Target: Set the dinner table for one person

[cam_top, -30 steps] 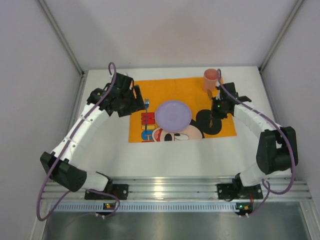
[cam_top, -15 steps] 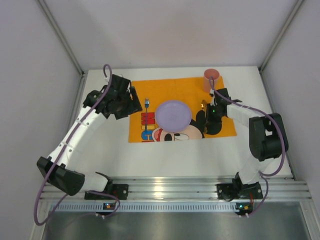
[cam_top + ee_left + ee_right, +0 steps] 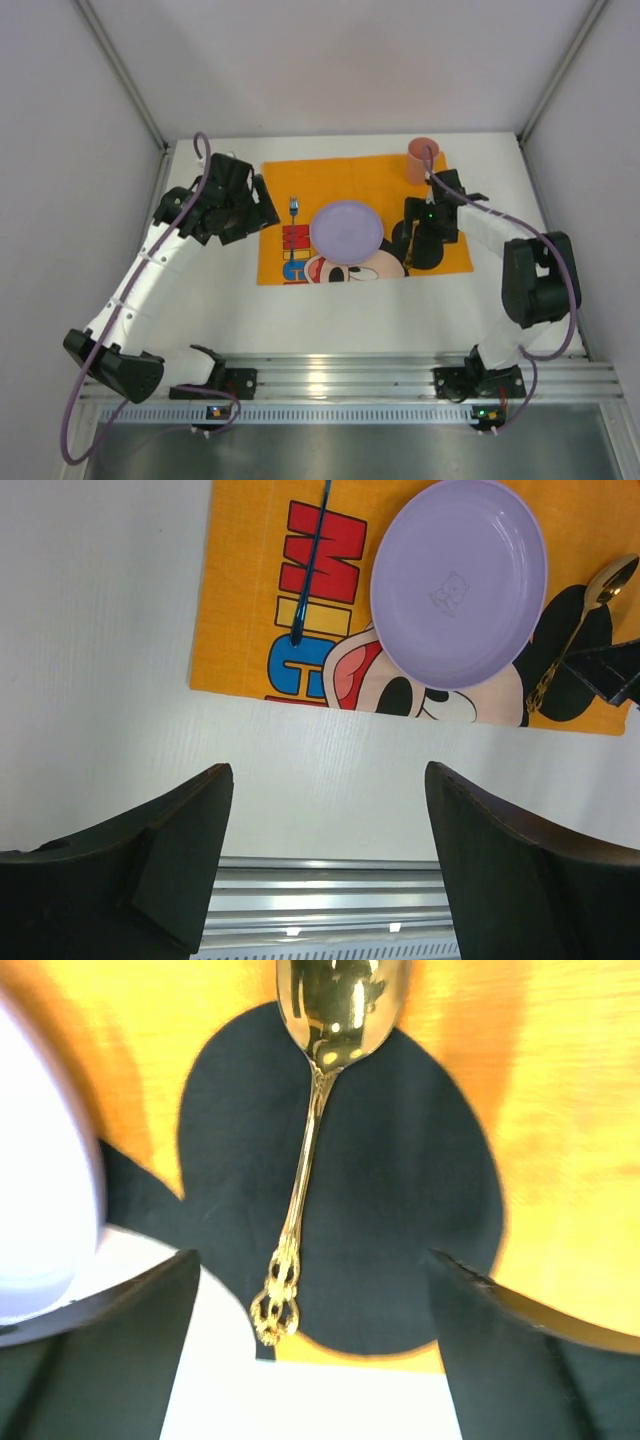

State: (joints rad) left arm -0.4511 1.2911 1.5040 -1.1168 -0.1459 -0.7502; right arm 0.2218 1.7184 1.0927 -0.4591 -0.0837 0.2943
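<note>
The dinner table point(image 3: 330, 310) is a white top with an orange Mickey placemat point(image 3: 300, 175) on it. A purple plate point(image 3: 346, 230) sits mid-mat, and a blue fork point(image 3: 293, 207) lies to its left. A pink cup point(image 3: 421, 160) stands at the mat's far right corner. A gold spoon point(image 3: 305, 1175) lies flat on the black ear print right of the plate point(image 3: 458, 580). My right gripper point(image 3: 312, 1257) hovers open over the spoon's handle, not touching it. My left gripper point(image 3: 328, 772) is open and empty, over bare table left of the mat.
A ribbed aluminium rail point(image 3: 330, 375) runs along the near edge by the arm bases. Grey walls close in the table on the left, right and back. The right gripper's dark fingers point(image 3: 610, 670) show beside the spoon point(image 3: 580, 630) in the left wrist view.
My right gripper has opened and let go of the gold spoon, which now lies on the mat. My left arm has pulled back to the left, away from the fork.
</note>
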